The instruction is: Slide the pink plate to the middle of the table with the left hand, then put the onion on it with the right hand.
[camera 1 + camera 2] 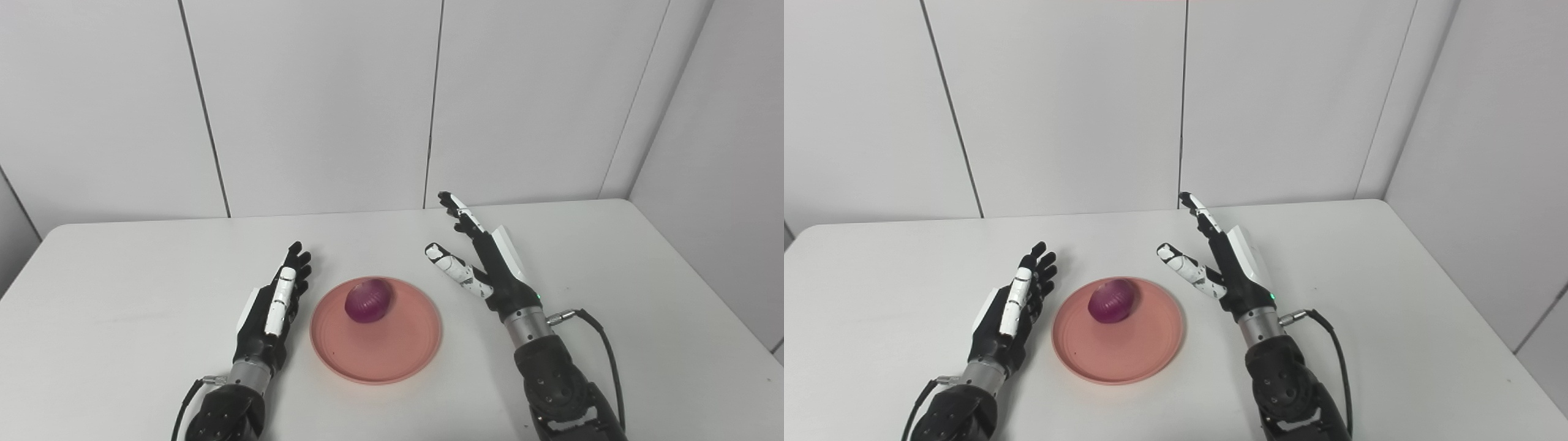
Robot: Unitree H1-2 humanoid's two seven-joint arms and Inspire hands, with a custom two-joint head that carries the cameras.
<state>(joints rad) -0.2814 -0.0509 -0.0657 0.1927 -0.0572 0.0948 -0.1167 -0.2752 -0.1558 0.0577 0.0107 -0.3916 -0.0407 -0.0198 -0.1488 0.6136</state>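
The onion (368, 300) is seated on the pink plate (375, 358) mid-tabletop (643, 294); both hands, left hand (274, 309) and right hand (484, 263), are spread empty and are best drawn back clear of the plate.

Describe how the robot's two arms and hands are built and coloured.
Both hands, left hand and right hand, are black with white panels along the fingers and back. Each has a silver metal wrist cuff above a dark, bolted forearm. A black cable loops out from each wrist. A small green light shows near the right wrist.

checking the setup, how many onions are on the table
1. The purple onion sits on the far part of the pink plate, between the left hand and right hand. Nothing appears hidden.
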